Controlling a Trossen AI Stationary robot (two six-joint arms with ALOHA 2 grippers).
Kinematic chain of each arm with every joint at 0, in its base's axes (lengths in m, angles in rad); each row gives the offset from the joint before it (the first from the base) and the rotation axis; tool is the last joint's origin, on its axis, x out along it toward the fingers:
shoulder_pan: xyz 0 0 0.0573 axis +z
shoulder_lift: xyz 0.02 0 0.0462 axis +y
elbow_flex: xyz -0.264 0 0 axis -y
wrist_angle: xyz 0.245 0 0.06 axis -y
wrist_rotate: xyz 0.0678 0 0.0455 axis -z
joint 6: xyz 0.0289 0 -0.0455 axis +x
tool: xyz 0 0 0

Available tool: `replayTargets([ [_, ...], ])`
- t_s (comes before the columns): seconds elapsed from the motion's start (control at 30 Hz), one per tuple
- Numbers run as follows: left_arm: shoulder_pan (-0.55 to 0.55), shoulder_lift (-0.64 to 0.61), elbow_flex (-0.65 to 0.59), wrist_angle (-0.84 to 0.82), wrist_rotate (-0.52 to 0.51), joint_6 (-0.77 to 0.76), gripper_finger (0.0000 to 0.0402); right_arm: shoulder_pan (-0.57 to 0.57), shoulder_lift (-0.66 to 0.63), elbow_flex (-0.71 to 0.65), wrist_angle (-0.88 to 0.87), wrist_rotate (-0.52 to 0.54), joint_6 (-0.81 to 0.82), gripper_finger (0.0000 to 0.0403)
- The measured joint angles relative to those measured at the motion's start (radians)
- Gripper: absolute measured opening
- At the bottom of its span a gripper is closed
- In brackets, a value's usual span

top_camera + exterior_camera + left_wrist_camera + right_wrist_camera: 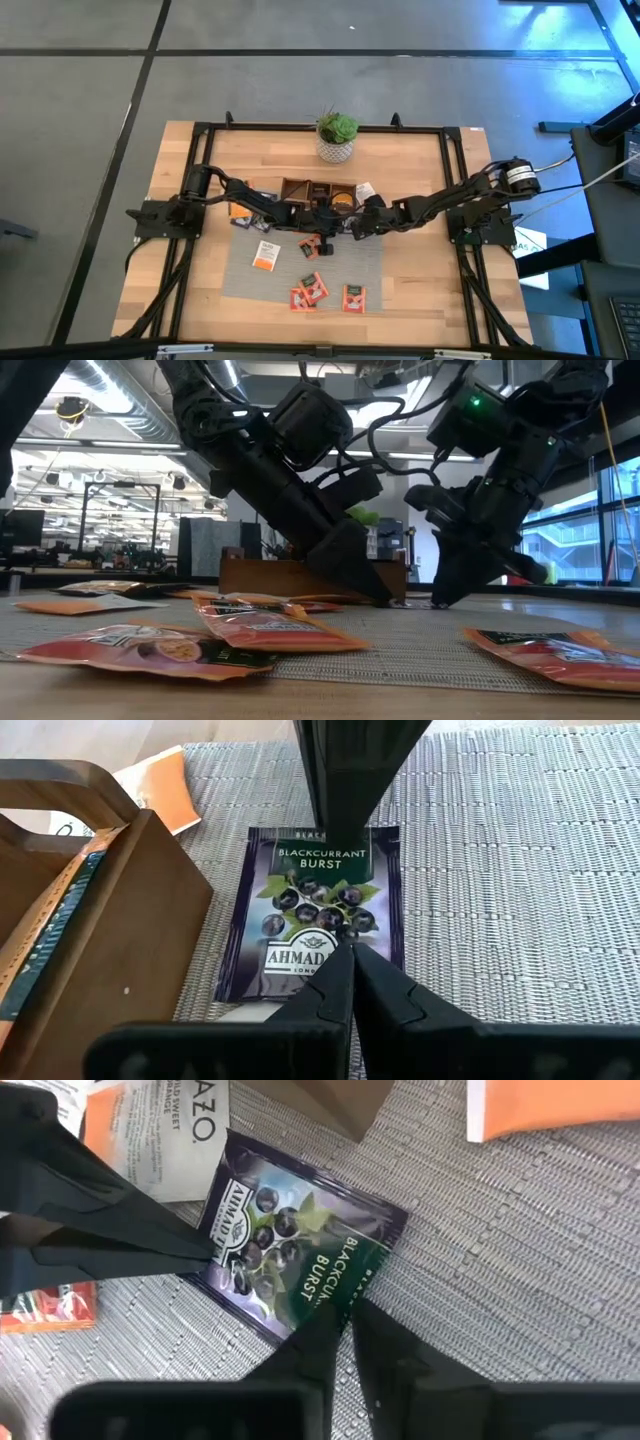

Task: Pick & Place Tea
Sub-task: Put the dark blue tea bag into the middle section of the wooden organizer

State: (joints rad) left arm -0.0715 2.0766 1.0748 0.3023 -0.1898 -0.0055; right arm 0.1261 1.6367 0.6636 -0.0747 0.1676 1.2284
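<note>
A dark blackcurrant tea packet (320,910) (295,1245) lies flat on the grey ribbed mat (350,265), just in front of the wooden tray (320,190). My left gripper (347,952) is shut, with its tips on the packet's logo end. My right gripper (345,1318) is also shut and comes from the opposite side, its tips at the packet's green title end. In the high view both grippers meet near the mat's far middle (325,232). Other packets lie loose on the mat: orange-red ones (310,292) (354,297) and a white-and-orange one (265,255). My left gripper sets its shut fingertips (335,970) down on the packet's printed face near the logo (300,958), slanting down from the table's left. The packet stays flat on the mat. My right gripper touches the packet's green title edge (352,1285) with its shut fingertips (325,1335), slanting down from the table's right; the packet is flat under them.
The wooden tray's wall (100,920) stands right beside the packet. A potted plant (337,135) sits behind the tray. An orange packet (560,1105) and a white-and-orange one (150,1140) lie close by. Bare mat (520,870) stretches toward the near side.
</note>
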Motion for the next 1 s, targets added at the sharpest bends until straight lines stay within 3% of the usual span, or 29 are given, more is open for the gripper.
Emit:
replayTargets([
  [0.17,0.0,0.0,0.0,0.0,0.0,0.0,0.0002,0.001,0.0,0.0,0.008,0.015,-0.023,0.0006],
  [0.4,0.0,0.0,0.0,0.0,0.0,0.0,0.0002,0.001,0.001,0.0,0.009,0.02,-0.054,0.0027],
  [0.6,0.0,-0.007,-0.002,0.005,0.004,0.009,0.0002,0.001,-0.015,-0.001,0.001,0.021,-0.133,0.0006],
  [1.0,-0.005,-0.185,-0.005,-0.146,0.01,0.036,0.0005,0.001,-0.113,-0.002,-0.035,0.021,-0.225,0.0002],
])
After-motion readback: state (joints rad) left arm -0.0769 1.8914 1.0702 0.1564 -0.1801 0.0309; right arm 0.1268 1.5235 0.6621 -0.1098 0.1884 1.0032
